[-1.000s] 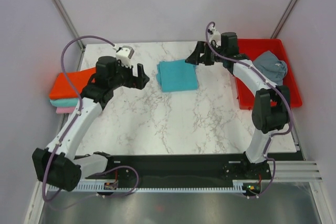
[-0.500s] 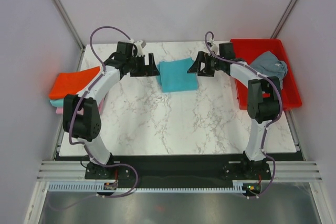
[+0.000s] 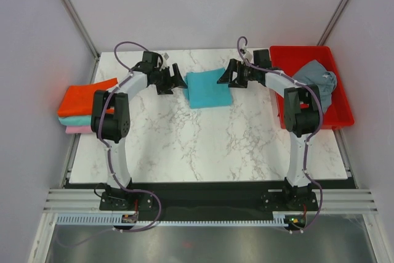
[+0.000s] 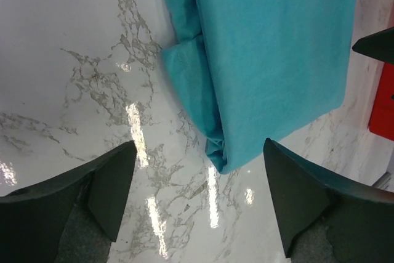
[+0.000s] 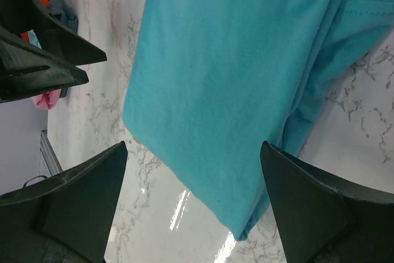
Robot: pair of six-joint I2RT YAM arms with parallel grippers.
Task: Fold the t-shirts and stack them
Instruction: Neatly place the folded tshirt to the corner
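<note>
The left pincer (image 4: 200,152) and right pincer (image 5: 191,170) both stand apart, flanking the folded turquoise t-shirt (image 3: 208,89) on the table (image 3: 184,140). Pinching only its top layer could drag the fold open.

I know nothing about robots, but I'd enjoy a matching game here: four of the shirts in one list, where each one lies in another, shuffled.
Shirts:
1. turquoise t-shirt
2. slate grey t-shirt
3. orange-red t-shirt
4. pink t-shirt

Places:
A. beneath the teal t-shirt
B. crumpled in the red tray
C. folded on the marble table
D. on top of the teal t-shirt

Pairs: 1-C, 2-B, 3-D, 4-A
</note>
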